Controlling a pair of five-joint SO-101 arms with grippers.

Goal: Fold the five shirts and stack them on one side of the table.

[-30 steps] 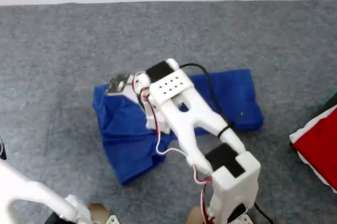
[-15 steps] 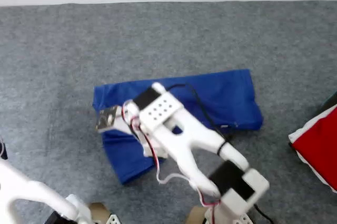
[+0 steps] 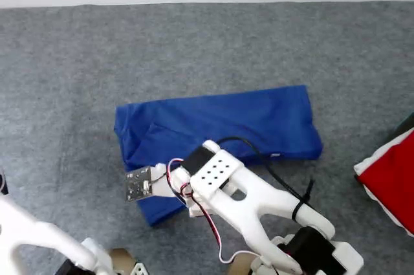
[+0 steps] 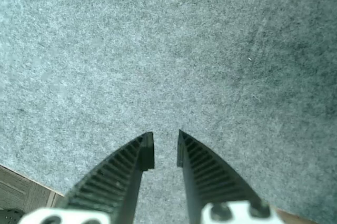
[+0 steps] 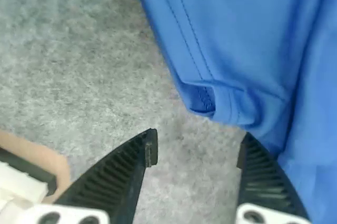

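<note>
Shirt (image 3: 220,120), blue, seemingly folded, flat at mid-table, smoother than before. Right gripper (image 5: 198,150) pulled back off it to near corner, partly open, empty. Left gripper (image 4: 165,150) slightly parted, empty, above mat (image 4: 158,34).

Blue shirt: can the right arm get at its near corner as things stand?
Probably yes. The right gripper is open right beside the blue shirt at its hemmed corner, with only bare grey carpet between them.

Smooth cloth shirt (image 3: 220,120) lies on rough matt felt (image 3: 194,42)
</note>
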